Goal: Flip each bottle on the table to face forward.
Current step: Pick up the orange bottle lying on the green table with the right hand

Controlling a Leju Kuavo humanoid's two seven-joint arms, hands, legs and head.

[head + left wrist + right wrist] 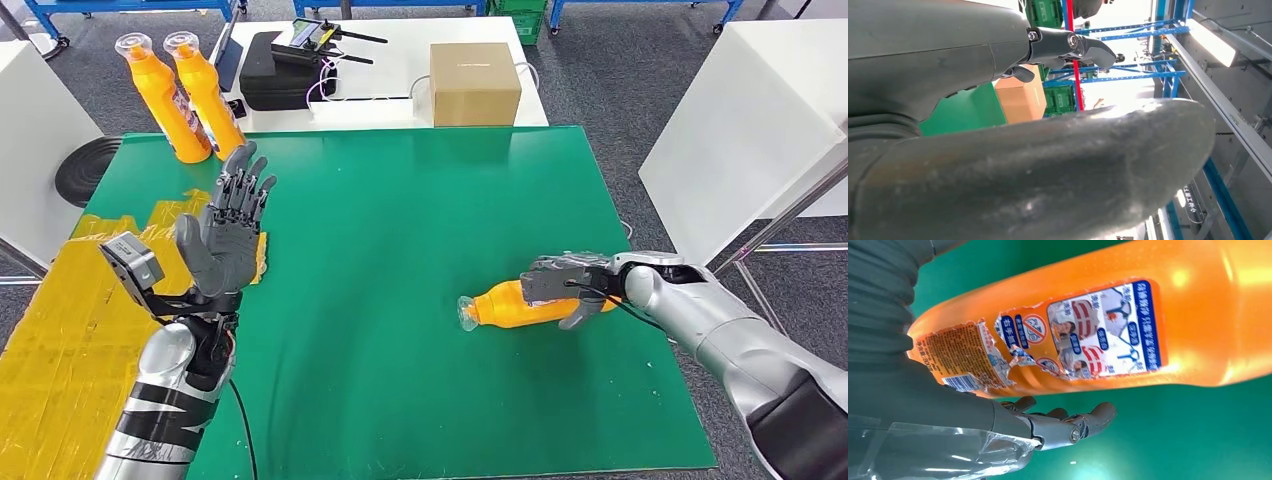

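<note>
Looking down from the head view, I see my right hand (560, 283) at the lower right of the frame, fingers open over an orange bottle (520, 305) that lies on its side on the green desk (400, 220), its clear cap pointing toward the left of the frame. In the right wrist view the same bottle (1088, 330) sits close against the hand (1058, 425), its torn label with blue and red pictograms turned to the camera, and I can see dark fingers (1098, 415) stretched out beside the bottle over the green surface. My left hand (225, 225) stands raised at the left of the head view, palm flat, fingers spread apart and holding nothing; in the left wrist view its thick thumb (1048, 175) takes up most of the picture. Two more orange bottles (185, 95) stand upright side by side at the upper left corner of the green desk, touching each other. Behind the desk, at the top of the frame, a white table carries a cardboard box (475, 83) and a black case (280, 70). Yellow sheeting (60, 340) covers the lower left.
</note>
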